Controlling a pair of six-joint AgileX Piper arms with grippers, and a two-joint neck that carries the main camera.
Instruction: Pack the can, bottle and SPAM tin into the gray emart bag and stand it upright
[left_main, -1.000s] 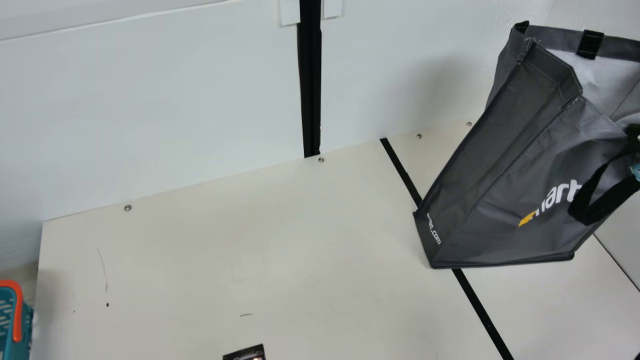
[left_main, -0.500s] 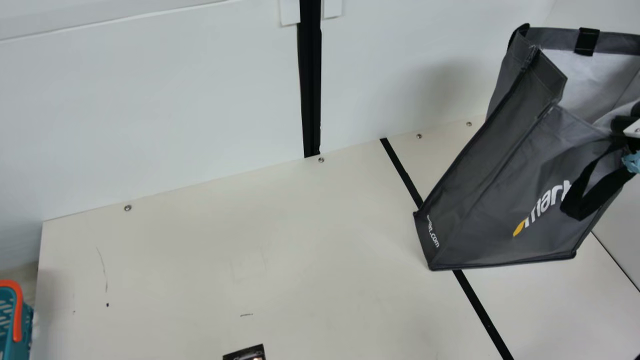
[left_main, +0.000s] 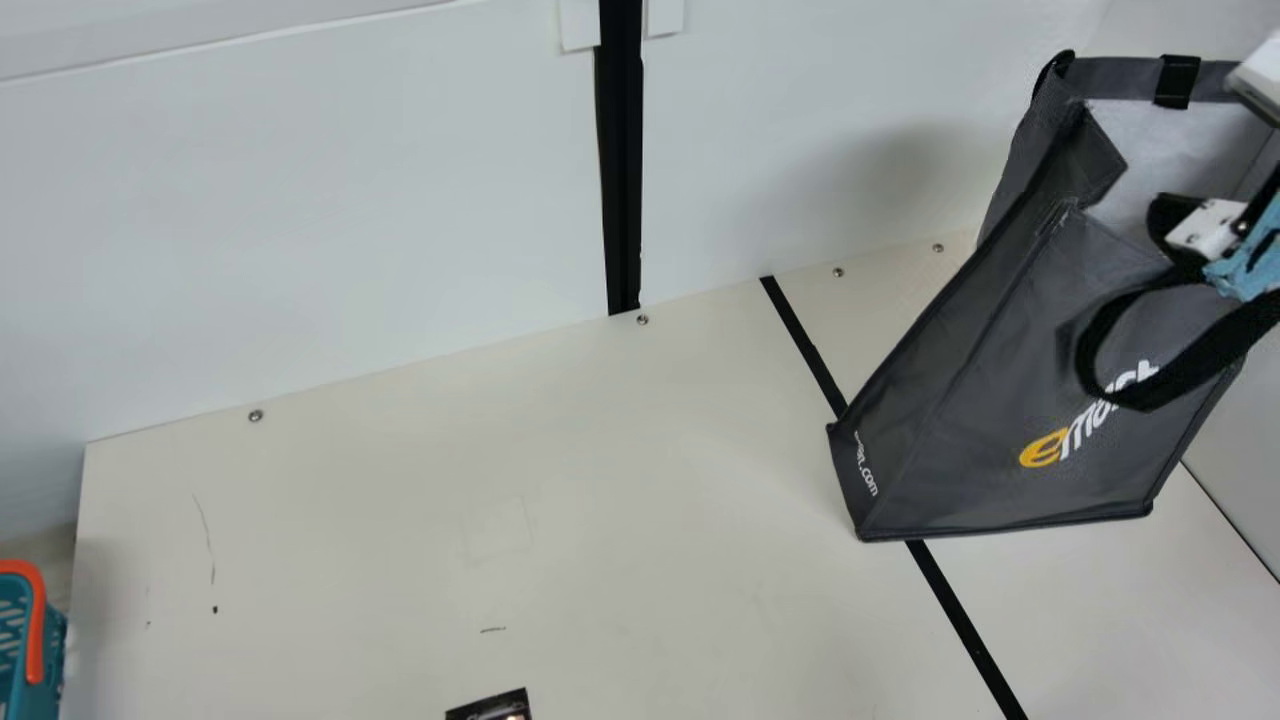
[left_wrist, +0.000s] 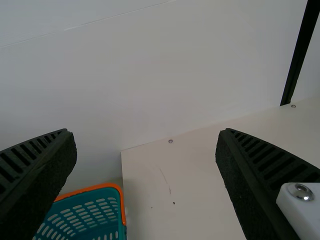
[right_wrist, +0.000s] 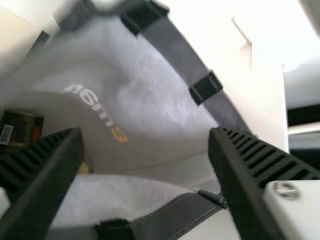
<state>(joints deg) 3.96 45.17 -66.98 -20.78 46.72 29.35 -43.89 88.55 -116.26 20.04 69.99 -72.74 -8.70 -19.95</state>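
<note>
Gray emart bag (left_main: 985, 430) sits across the black stripe (left_main: 966, 625), and the right gripper (right_wrist: 145, 135), spread wide like the left gripper (left_wrist: 146, 135), just slid stripeward along with the handle (left_main: 1215, 350), so straightening's probably next.

Has a teal basket (left_main: 28, 705) just past the left end of a cream table (left_main: 600, 500).
Shows an orange rim on the basket and slots in its side; runs a black strip (left_main: 964, 630) over the tabletop, with white panels (left_main: 330, 200) and a dark upright band (left_main: 622, 150) behind, screws (left_main: 642, 320) along the back edge, a thin scratch (left_main: 207, 535) at left, and a dark printed item (left_main: 490, 708), mostly cut off, at the main view's lower edge.
</note>
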